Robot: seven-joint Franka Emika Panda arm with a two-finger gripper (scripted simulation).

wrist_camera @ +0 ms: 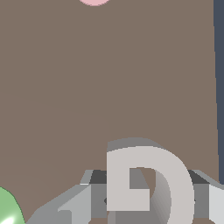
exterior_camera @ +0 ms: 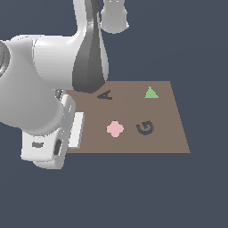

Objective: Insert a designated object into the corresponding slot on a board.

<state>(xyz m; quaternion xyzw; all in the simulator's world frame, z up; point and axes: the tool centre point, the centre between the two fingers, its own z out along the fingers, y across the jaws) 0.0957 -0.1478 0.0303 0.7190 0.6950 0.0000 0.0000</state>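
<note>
The small pale grey-white G-shaped block (wrist_camera: 148, 183), probably light, rigid and smooth, sits between the jaws over the flat brown board (wrist_camera: 109, 87), seemingly gripped across its flat outer sides.

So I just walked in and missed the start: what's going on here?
A Panda arm is working over a brown board. In the wrist view a pale G block sits between its fingers, apparently held. The dark G slot is unfilled, near a pink shape and a green triangle.
</note>
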